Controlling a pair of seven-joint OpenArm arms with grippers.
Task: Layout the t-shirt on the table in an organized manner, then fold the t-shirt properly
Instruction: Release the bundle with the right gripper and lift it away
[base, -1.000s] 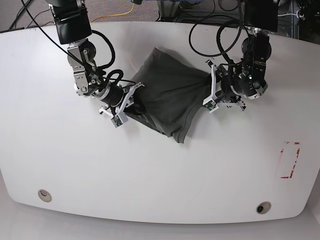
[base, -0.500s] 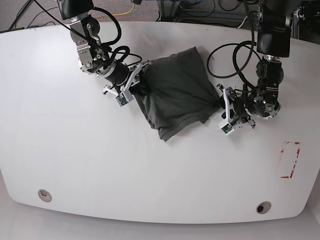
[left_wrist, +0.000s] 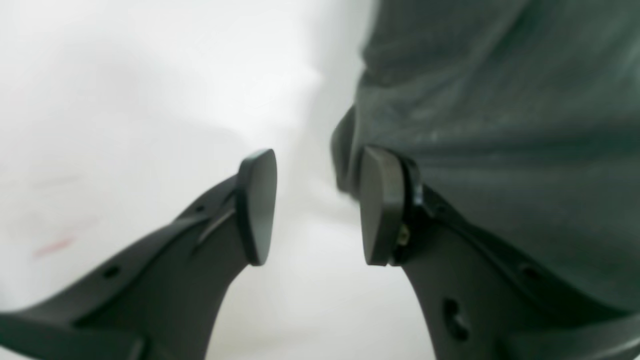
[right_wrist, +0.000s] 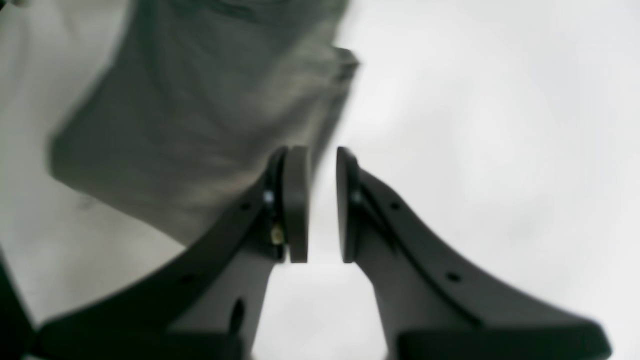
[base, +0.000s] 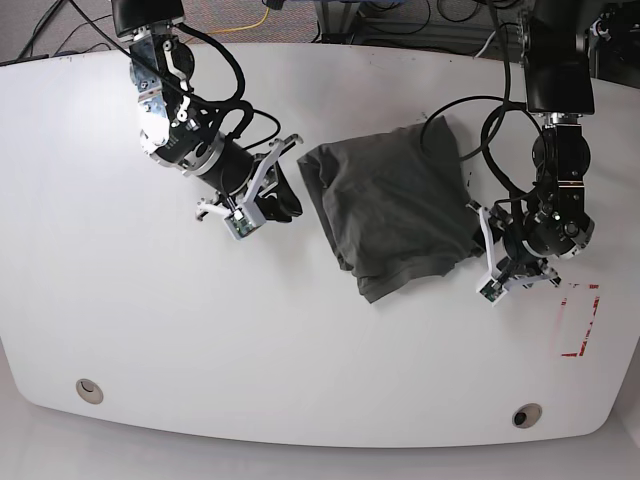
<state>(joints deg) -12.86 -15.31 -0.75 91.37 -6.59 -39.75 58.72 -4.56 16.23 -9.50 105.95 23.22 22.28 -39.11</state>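
Plain charcoal grey-green t-shirt (base: 395, 205), glossy white table (base: 300, 360) w/ red tape rectangle (base: 580, 320); fingers (left_wrist: 257, 205) prob. black.

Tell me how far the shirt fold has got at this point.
Done: the t-shirt lies on the table as a compact folded bundle, though skewed and wrinkled. In hand: nothing; the left end effector stands open beside the cloth's edge, and the right end effector, nearly closed, holds nothing. Left: squaring the bundle and smoothing it, if a neater fold is wanted.
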